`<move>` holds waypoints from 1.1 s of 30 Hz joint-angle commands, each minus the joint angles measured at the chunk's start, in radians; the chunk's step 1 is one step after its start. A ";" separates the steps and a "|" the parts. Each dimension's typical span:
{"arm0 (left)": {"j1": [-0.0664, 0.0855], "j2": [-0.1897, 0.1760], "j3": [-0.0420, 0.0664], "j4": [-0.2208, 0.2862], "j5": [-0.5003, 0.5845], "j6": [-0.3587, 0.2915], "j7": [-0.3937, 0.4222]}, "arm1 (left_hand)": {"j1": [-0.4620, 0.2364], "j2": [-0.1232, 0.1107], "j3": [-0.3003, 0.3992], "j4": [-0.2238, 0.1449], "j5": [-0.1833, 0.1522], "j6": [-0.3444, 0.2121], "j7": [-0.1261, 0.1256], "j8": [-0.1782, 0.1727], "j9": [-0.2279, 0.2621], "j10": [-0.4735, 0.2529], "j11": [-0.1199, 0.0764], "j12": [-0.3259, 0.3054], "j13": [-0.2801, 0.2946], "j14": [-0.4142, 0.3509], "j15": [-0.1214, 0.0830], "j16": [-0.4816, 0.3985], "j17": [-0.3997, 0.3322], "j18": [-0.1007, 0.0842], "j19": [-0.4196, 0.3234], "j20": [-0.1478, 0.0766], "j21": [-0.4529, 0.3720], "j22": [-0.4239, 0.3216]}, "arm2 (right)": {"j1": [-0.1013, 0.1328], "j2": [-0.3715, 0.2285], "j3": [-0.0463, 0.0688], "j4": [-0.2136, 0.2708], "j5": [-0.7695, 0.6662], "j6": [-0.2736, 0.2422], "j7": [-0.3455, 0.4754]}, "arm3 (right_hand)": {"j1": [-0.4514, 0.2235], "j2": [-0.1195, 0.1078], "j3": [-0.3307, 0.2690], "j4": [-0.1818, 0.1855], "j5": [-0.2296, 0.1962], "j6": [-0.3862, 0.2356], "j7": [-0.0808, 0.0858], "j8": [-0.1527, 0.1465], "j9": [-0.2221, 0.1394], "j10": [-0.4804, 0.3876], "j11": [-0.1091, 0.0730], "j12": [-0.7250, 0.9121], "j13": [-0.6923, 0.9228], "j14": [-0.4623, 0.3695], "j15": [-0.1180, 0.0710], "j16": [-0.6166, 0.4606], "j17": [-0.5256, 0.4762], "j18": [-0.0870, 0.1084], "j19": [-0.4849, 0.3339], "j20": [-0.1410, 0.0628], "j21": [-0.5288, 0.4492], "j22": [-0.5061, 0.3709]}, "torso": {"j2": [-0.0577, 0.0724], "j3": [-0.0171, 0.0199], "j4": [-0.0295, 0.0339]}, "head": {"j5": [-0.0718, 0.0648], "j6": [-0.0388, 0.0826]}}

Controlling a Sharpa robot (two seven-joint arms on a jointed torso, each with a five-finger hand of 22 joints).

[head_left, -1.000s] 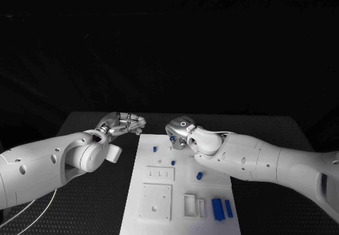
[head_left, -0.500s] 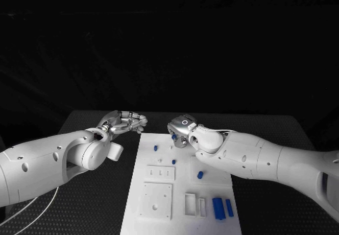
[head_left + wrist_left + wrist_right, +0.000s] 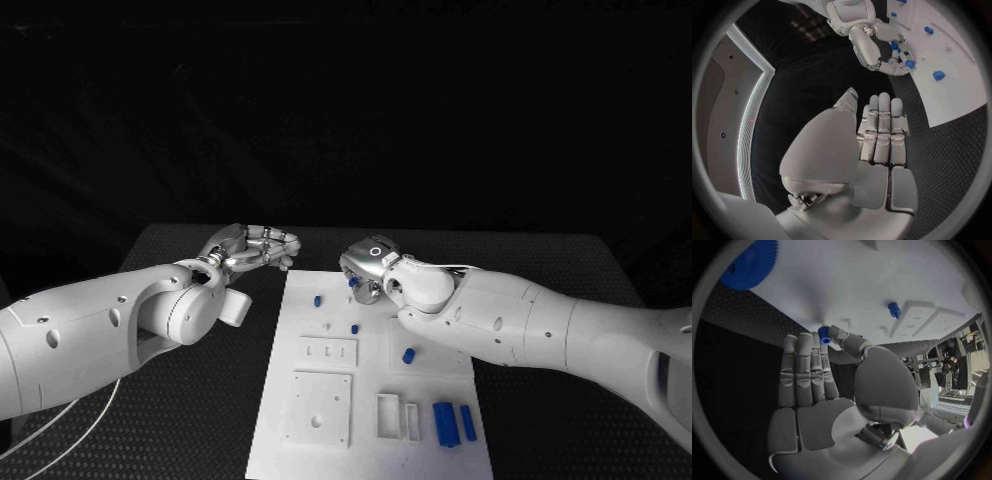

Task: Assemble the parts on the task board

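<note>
The white task board (image 3: 325, 440) lies lengthwise in the middle of the table. My right hand (image 3: 371, 265) hovers over its far end and pinches a small blue part (image 3: 353, 282) between thumb and a finger; the right wrist view shows that part (image 3: 824, 335) at the fingertips of the hand (image 3: 817, 390). My left hand (image 3: 255, 248) hangs beside the board's far left corner, off the plate, holding nothing; its fingers (image 3: 882, 130) lie half curled and side by side. The left wrist view also catches the right hand (image 3: 876, 42) above the board (image 3: 954, 50).
Loose blue parts lie on the board: a peg (image 3: 319, 299), another (image 3: 355, 328), a short cylinder (image 3: 408, 356) and two long bars (image 3: 444, 424) near the front. A blue gear (image 3: 748, 262) sits at the board's edge. White cables (image 3: 58, 430) trail at the front left.
The right hand has barely shifted over the board's far end, the blue part still pinched. The left hand keeps its place.
</note>
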State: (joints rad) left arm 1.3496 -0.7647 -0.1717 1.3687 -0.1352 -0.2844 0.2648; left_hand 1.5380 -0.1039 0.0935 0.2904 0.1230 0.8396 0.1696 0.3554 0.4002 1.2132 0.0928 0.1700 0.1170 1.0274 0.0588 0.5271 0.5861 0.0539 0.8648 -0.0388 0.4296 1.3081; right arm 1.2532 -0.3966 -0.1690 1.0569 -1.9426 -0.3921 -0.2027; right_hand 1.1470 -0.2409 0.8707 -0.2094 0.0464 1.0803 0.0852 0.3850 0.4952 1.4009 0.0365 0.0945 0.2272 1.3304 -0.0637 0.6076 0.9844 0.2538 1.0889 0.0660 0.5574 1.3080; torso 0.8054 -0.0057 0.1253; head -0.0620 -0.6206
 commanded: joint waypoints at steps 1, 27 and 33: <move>0.002 0.003 0.001 -0.002 -0.002 0.015 0.003 | 0.000 -0.002 0.001 -0.001 0.001 -0.002 0.004 -0.004 -0.001 0.004 0.007 -0.004 -0.002 0.001 0.001 -0.006 0.002 0.010 -0.009 -0.001 0.004 0.020 | -0.003 0.000 -0.002 0.000 0.002 0.030 0.011 | 0.010 0.003 0.008 -0.001 0.002 0.009 0.000 0.001 0.000 0.008 -0.002 0.002 0.002 -0.004 -0.006 0.004 -0.001 0.008 -0.002 -0.002 0.006 0.022 | 0.000 -0.0001 0.0000 | 0.001 0.001; 0.003 0.004 0.001 -0.003 -0.003 0.016 0.001 | 0.000 -0.003 0.001 -0.001 0.000 -0.003 0.004 -0.005 -0.002 0.003 0.007 -0.006 -0.002 0.001 0.002 -0.007 0.003 0.010 -0.010 -0.001 0.005 0.020 | -0.004 0.018 -0.003 -0.034 0.063 0.003 0.025 | -0.021 -0.054 -0.057 -0.010 0.002 -0.135 0.062 -0.078 -0.028 -0.178 0.057 -0.032 -0.047 -0.016 0.046 0.008 -0.026 0.008 -0.035 0.008 0.019 0.022 | 0.001 -0.0020 -0.0009 | 0.003 0.001; 0.003 0.004 0.001 -0.007 -0.012 0.015 -0.002 | 0.014 -0.006 0.004 -0.003 -0.002 -0.005 0.005 -0.007 -0.003 0.002 0.008 -0.009 -0.002 0.000 0.002 -0.008 0.005 0.011 -0.011 -0.001 0.007 0.020 | -0.004 0.015 -0.005 -0.033 0.076 -0.031 0.035 | -0.030 -0.055 -0.083 -0.023 0.002 -0.158 0.072 -0.087 -0.033 -0.215 0.068 -0.031 -0.067 -0.022 0.056 0.013 -0.030 0.008 -0.043 0.011 0.021 0.020 | 0.001 -0.0016 -0.0002 | -0.004 0.000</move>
State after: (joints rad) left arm 1.3501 -0.7626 -0.1717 1.3618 -0.1376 -0.2826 0.2597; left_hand 1.5462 -0.1121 0.0935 0.2904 0.1230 0.8396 0.1696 0.3554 0.3979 1.2132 0.0928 0.1629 0.1162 1.0273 0.0587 0.5226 0.5902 0.0464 0.8589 -0.0408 0.4305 1.3077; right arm 1.2497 -0.3811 -0.1737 1.0234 -1.8826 -0.3949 -0.1821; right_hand 1.1242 -0.2949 0.7918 -0.2328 0.0466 0.9280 0.1583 0.3008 0.4633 1.1947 0.1023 0.0644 0.1604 1.3055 -0.0137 0.6173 0.9549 0.2421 1.0498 0.0766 0.5745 1.3091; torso 0.8061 -0.0075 0.1248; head -0.0618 -0.6207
